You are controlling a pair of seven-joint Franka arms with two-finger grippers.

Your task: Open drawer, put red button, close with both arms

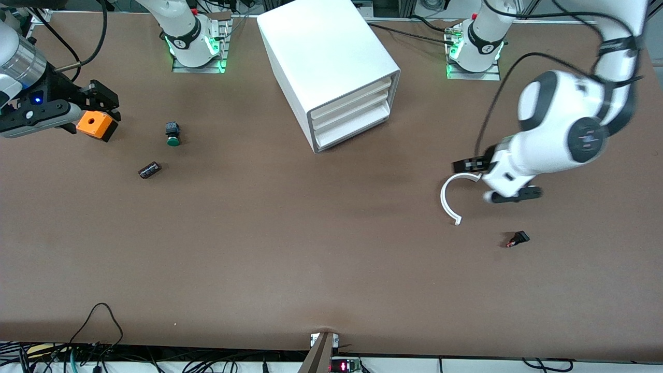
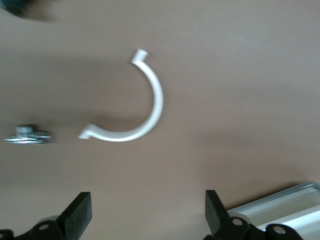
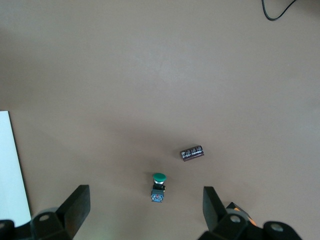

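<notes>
Left end effector [image 1: 492, 180] hung over the desk [image 1: 311, 248] at mid-height of the frame, toward the left arm's end. Its fingers [image 2: 80, 212] were spread wide w/ nothing between them. Just under it lay a white C-shaped ring [image 1: 449, 199], flat on the desk and untouched. In the left wrist view the ring [image 2: 145, 110] sat clear of both fingers. A small black part w/ a red tip [image 1: 518, 239] lay lower in the frame, nearer the front cam than the ring.

Right end effector [image 1: 101, 106] was in the upper part of the frame at the edge by the right arm's end, also wide open and holding nothing (right wrist view [image 3: 145, 210]). An orange box [image 1: 95, 125] w/ a round hole on top showed right at its fingertips. Couldn't tell if it touched them.

Near that, a green button [image 1: 172, 134] lay on the desk. A black cylinder [image 1: 150, 169] lay a bit lower in the frame, apart from it.

Cabinet [image 1: 321, 46] stood at top centre of the frame, between the two arm bases. It was angled, w/ its front turned toward the left arm's end. Drawer [image 1: 352, 115], the middle one of three, was shut, flush w/ the other two. Neither end effector was near it.
</notes>
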